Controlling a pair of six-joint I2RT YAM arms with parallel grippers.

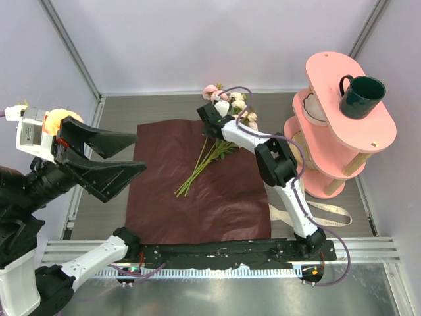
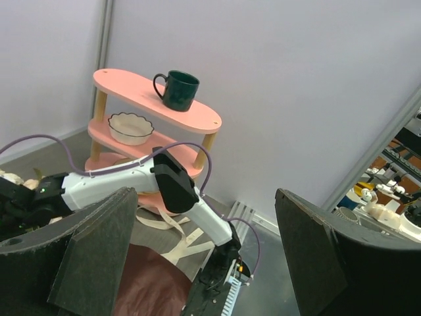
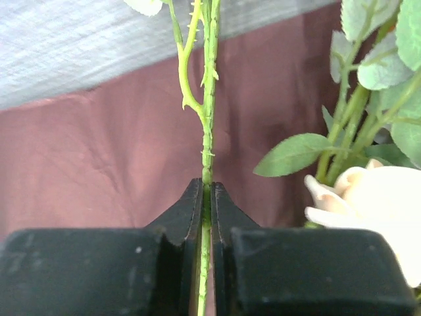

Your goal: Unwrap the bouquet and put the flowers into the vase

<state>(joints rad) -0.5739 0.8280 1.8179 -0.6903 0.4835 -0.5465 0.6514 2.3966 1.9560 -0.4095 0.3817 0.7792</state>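
The bouquet is undone: its dark red paper (image 1: 197,191) lies spread flat on the table. The flowers (image 1: 235,105), pink and cream roses, lie across the paper's far right corner, their green stems (image 1: 199,164) pointing near-left. My right gripper (image 1: 212,117) hovers over them, shut on one thin thorny stem (image 3: 208,131) that runs straight up between its jaws (image 3: 206,191); a cream rose (image 3: 368,204) and leaves sit to its right. My left gripper (image 1: 140,154) is raised at the left, open wide and holding nothing (image 2: 205,217). The vase is out of view.
A pink three-tier shelf (image 1: 378,135) stands at the right, with a dark green mug (image 1: 360,97) on top and a white bowl (image 1: 316,108) one tier down. A cream ribbon (image 1: 329,214) lies on the table beside the right arm's base.
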